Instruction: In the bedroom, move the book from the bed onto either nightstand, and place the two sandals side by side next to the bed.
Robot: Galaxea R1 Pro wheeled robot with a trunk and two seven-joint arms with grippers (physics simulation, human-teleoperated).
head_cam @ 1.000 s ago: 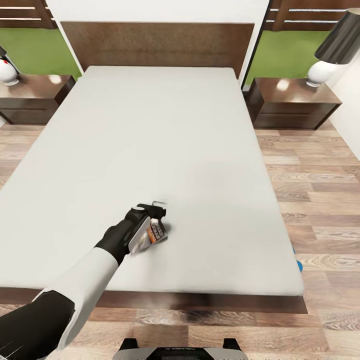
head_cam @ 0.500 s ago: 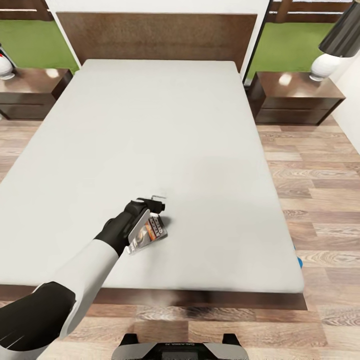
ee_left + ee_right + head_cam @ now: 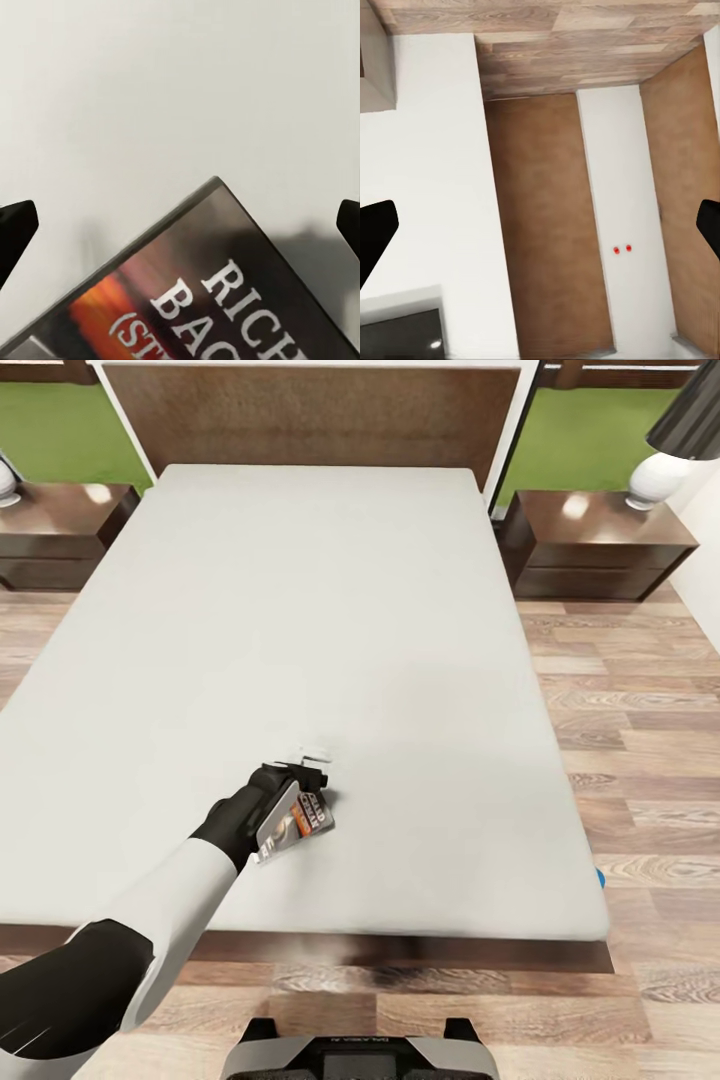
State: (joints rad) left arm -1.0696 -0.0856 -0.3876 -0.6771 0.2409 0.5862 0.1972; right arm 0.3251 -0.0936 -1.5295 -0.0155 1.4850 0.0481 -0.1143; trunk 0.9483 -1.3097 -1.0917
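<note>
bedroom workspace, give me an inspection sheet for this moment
surface: bed, pale grey mattress, bare apart from the book
job's things: book lies near the foot edge; a blue sliver, perhaps a sandal, at the bed's right corner; two nightstands
clutter: nothing seen
grippers: left pincer over the book, fingers apart in its wrist view; right pincer open, off the bed
cables: nothing seen
surroundings: wood floor, lamp

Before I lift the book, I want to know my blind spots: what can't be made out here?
- Book: head view, left claw covers part; left wrist view cuts off its title.
- Sandals: head view, only a blue sliver past the bed corner.
- Lamp: cropped by the edge.
</note>
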